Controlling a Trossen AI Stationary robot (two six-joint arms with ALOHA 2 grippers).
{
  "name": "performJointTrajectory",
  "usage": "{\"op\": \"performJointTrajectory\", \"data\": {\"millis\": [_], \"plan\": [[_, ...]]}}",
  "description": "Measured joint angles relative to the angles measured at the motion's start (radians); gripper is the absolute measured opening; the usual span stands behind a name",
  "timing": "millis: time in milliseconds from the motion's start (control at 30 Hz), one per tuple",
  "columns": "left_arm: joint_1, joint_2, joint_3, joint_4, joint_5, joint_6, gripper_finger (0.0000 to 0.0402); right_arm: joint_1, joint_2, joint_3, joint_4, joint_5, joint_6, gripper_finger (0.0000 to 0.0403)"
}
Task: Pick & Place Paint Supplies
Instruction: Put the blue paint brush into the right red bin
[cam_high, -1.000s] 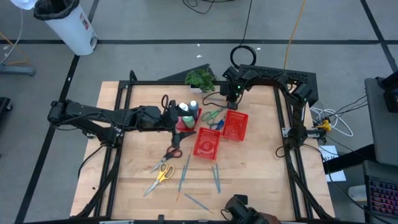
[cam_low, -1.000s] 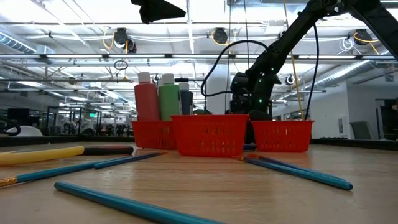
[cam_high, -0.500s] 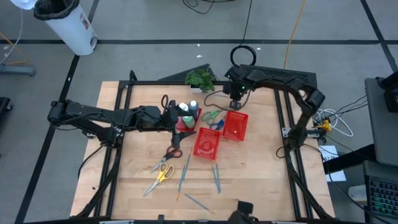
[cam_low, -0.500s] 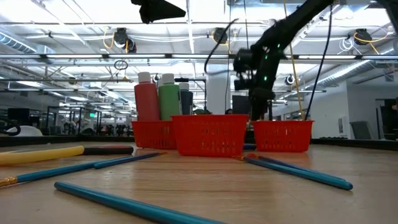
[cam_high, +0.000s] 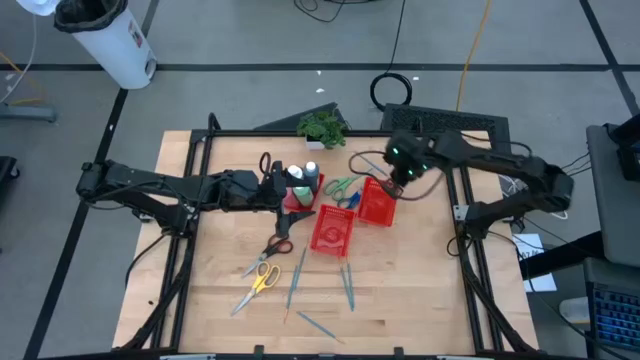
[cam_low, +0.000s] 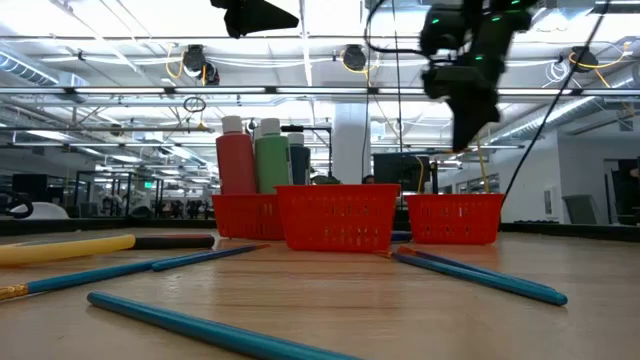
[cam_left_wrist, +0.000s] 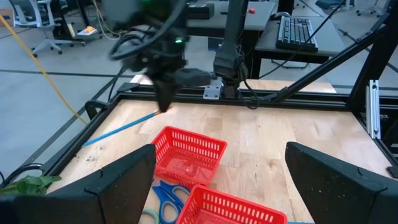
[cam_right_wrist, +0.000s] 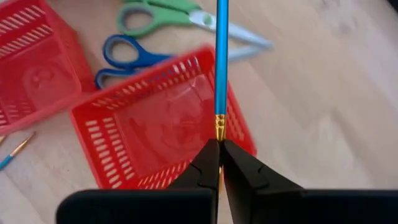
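My right gripper (cam_high: 403, 175) is shut on a thin blue brush (cam_right_wrist: 220, 56), high above the rightmost red mesh tray (cam_high: 378, 202); it also shows in the low view (cam_low: 468, 120) and the left wrist view (cam_left_wrist: 165, 106). My left gripper (cam_high: 285, 190) is open and empty beside the left tray, which holds paint bottles (cam_high: 297, 178). Green scissors (cam_high: 343, 185) and blue scissors (cam_high: 349, 200) lie between the trays. Red-handled scissors (cam_high: 280, 240), yellow scissors (cam_high: 262, 278) and several brushes (cam_high: 298, 275) lie on the near table. My right gripper pinches the brush at its bristle end, just behind the gold ferrule (cam_right_wrist: 219, 129), between its two fingertips (cam_right_wrist: 208, 163). The fingers point down and stand crosswise to the brush. The handle (cam_left_wrist: 118, 129) slants away from the fingertips toward the table's far side, lifted clear of the tray.
A middle red tray (cam_high: 333, 230) lies near the table's centre. A small green plant (cam_high: 321, 127) stands at the far edge. Black frame rails (cam_high: 200, 190) run along the table's left and right sides. Bare wood lies right of the trays (cam_high: 425, 250).
My right gripper has risen from table height near the plant to well above the trays. It has moved toward the table's right and near edges, over the rightmost tray. The brush has gone with it.
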Motion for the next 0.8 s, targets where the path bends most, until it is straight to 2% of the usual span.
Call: {"op": "performJointTrajectory", "data": {"millis": [67, 133, 267, 400, 567, 667, 800], "plan": [[0.0, 0.0, 0.0, 0.001, 0.0, 0.0, 0.0365, 0.052, -0.068, -0.082, 0.045, 0.053, 0.101, 0.0], [0.0, 0.0, 0.0, 0.0, 0.0, 0.0, 0.0365, 0.108, -0.13, -0.183, 0.156, 0.06, 0.189, 0.0], [0.0, 0.0, 0.0, 0.0, 0.0, 0.0, 0.0365, 0.222, -0.213, -0.411, 0.504, 0.052, 0.326, 0.0], [0.0, 0.0, 0.0, 0.001, 0.0, 0.0, 0.0365, 0.312, -0.221, -0.582, 0.806, 0.081, 0.403, 0.0], [0.0, 0.0, 0.0, 0.001, 0.0, 0.0, 0.0365, 0.384, -0.22, -0.648, 0.859, 0.215, 0.409, 0.0], [0.0, 0.0, 0.0, 0.0, 0.0, 0.0, 0.0365, 0.401, -0.22, -0.66, 0.867, 0.236, 0.405, 0.0006], [0.0, 0.0, 0.0, 0.001, 0.0, 0.0, 0.0365, 0.402, -0.22, -0.668, 0.885, 0.24, 0.399, 0.0037]]}}
